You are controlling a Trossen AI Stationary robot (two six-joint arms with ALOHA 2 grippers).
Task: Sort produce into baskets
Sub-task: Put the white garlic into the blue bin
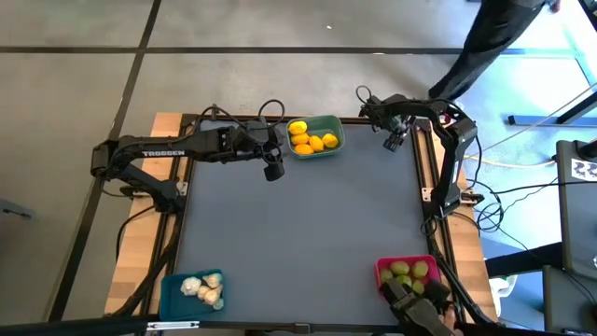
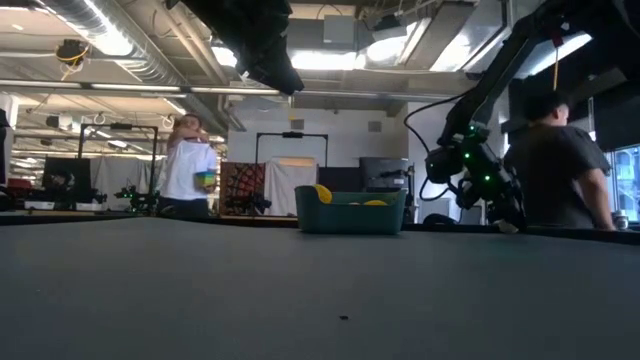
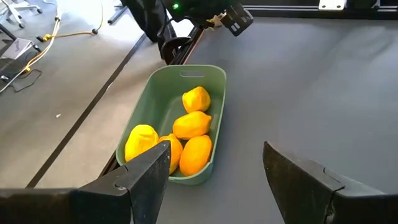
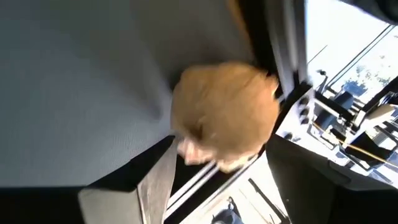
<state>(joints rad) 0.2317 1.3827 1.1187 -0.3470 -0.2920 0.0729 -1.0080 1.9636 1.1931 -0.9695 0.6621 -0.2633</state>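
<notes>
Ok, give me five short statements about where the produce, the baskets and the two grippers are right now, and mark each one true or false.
1. The lemons lie in the teal-green basket. True.
2. The garlic bulbs lie in the pink-red basket. False: they lie in the blue basket; the pink-red one holds limes.
3. The left gripper holds a lemon. False: it is open and empty, beside the teal-green basket.
4. Loose produce lies on the mat's middle. False: none there.
5. The right gripper is near the table's far edge. True.

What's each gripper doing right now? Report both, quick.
Left gripper: open, empty, beside the green basket of lemons.
Right gripper: open, holding nothing, at the table's far right corner.
</notes>
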